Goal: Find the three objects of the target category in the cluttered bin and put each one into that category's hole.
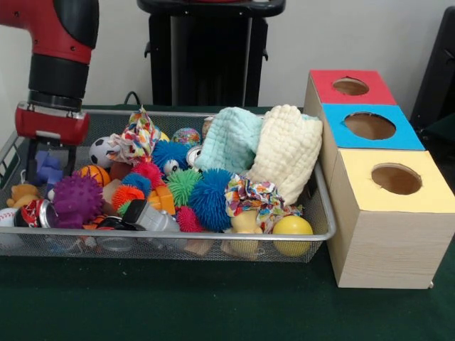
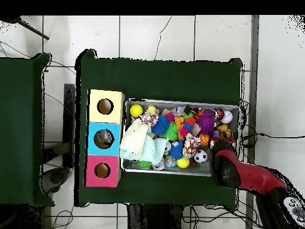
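A dark green surface carries a wire bin heaped with toys and cloths, so targets may lie buried. Beside it stand three boxes with holes: red, blue, yellow. The gripper hangs low at the bin's opposite end, well apart from the holes, just beside a purple spiky ball; whether it grips anything I cannot tell.

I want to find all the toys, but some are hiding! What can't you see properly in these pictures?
- Robot's hand: front view, dark parts among toys; open or shut unclear. Overhead view, the arm covers it.
- Toys under the two cloths: hidden in both views.
- Bottom of the bin: the pile buries it.
- Inside the box holes: too dark to see.
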